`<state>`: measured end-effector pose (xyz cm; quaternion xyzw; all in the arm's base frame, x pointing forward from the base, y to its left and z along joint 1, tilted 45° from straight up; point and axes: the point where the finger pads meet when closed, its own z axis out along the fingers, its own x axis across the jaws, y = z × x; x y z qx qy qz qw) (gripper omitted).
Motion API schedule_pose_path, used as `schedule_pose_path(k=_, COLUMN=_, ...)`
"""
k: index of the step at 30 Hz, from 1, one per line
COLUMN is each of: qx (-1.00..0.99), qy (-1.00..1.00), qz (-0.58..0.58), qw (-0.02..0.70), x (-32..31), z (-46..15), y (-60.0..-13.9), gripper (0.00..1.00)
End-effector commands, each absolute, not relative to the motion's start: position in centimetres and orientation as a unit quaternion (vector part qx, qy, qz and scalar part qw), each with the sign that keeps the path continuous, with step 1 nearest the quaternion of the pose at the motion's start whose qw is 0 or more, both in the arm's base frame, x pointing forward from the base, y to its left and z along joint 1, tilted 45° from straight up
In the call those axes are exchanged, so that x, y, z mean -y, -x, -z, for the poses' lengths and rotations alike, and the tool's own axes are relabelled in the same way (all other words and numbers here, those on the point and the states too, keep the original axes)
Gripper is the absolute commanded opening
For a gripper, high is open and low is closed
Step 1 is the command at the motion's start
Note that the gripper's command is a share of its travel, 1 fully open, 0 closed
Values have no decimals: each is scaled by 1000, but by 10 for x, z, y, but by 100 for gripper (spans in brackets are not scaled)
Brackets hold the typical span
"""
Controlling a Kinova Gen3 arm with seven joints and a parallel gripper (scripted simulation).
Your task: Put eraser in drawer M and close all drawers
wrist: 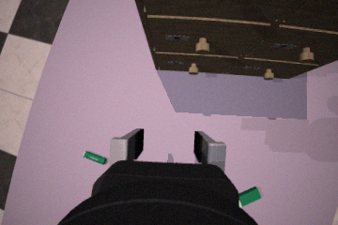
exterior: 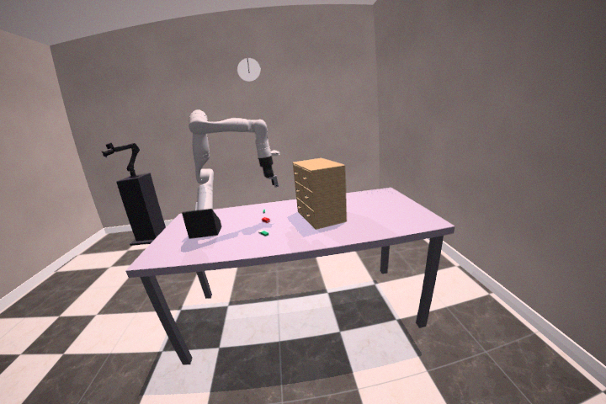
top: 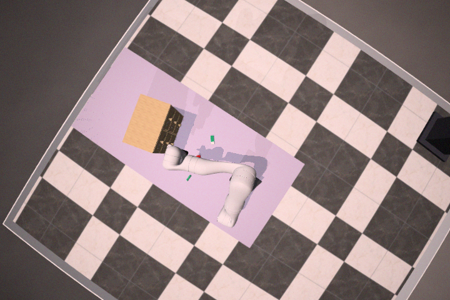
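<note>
The wooden chest stands on the lilac table, also in the exterior view. Its dark drawer fronts with round knobs fill the top of the wrist view; all look pushed in, and I cannot read the marks. My gripper is open and empty, high above the table in front of the chest. A small red block lies below the arm, hidden in the wrist view. A green and white block and a green stick lie nearby. I cannot tell which one is the eraser.
The two green pieces show left and right of the gripper body. A black box sits on the table at the arm's foot. A black pedestal with a small arm stands on the floor beyond the table.
</note>
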<state>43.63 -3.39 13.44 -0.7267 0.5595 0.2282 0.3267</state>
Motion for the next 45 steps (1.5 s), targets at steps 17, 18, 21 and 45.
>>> schedule_pose_path(k=17, qx=-576, qy=705, qz=-196, qw=364, x=30, z=-127, y=-441, gripper=100)
schedule_pose_path(k=18, qx=-576, qy=704, qz=-194, qw=367, x=29, z=-127, y=-442, gripper=100)
schedule_pose_path(k=21, qx=-578, qy=701, qz=-190, qw=372, x=28, z=-126, y=-442, gripper=100)
schedule_pose_path(k=45, qx=-595, qy=664, qz=-133, qw=434, x=16, z=-116, y=-452, gripper=100)
